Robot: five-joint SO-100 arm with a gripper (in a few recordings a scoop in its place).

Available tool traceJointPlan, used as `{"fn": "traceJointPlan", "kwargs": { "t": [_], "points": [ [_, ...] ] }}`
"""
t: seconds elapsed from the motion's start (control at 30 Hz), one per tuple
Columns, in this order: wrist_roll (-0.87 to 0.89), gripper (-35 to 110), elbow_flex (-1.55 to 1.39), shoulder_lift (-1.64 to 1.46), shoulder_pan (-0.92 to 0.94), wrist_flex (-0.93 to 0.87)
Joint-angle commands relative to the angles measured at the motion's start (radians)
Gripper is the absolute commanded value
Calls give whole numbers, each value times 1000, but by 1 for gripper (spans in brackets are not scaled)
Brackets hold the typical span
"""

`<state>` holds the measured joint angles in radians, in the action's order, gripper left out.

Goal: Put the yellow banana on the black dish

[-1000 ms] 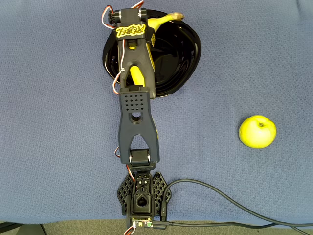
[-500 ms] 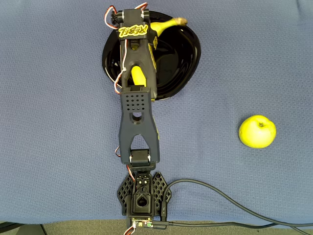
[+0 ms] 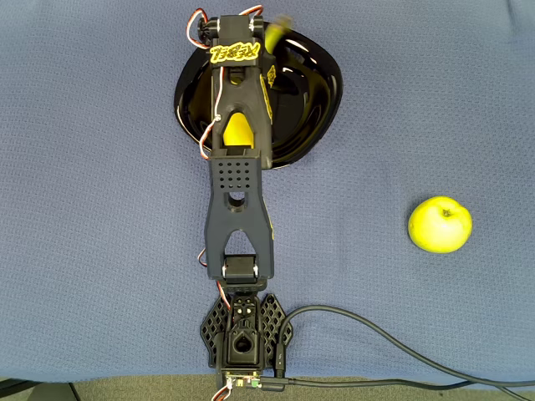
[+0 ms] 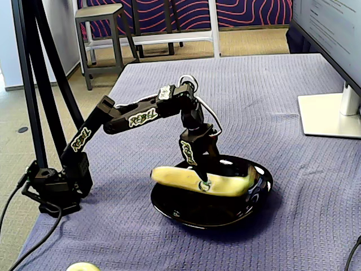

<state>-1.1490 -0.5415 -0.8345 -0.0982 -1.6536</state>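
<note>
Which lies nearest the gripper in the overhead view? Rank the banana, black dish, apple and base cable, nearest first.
1. the banana, at the gripper, above the dish.
2. the black dish, directly under the gripper at the top of the view.
3. the apple, off at right.
4. the base cable, along the bottom edge.

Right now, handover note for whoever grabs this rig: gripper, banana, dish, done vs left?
Gripper: open at the yellow banana, near its middle, over the black dish.
Banana: motion-blurred in the fixed view, so it is moving; lying roughly level, low above the dish. I cannot tell whether it touches the dish surface.
Dish: on the blue cloth, far end from the arm base.
Apple: on the cloth, apart, untouched.
Done: banana picked up and brought over the dish.
Left: withdraw the arm.
</note>
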Motion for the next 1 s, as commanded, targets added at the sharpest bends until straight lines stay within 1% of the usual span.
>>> {"fn": "traceJointPlan", "kwargs": {
  "t": [0.0, 0.2, 0.23, 0.27, 0.3, 0.33, 0.5, 0.6, 0.67, 0.77, 0.97],
  "points": [
    [18, 24, 5, -92, 2, 9],
    [37, 21, -25, -132, -14, 9],
    [40, 17, -29, -144, -18, 5],
    [49, 8, -32, -158, -23, -2],
    [64, 2, -32, -173, -26, -5],
    [71, 0, -32, -190, -31, -14],
    [124, 0, -80, -302, -32, -44],
    [215, 0, -155, -396, -26, -34],
    [350, 0, -213, -468, -17, -5],
    [480, 0, -333, -589, -9, 51],
    [716, 0, -684, -904, -8, 143]
  ]
}}
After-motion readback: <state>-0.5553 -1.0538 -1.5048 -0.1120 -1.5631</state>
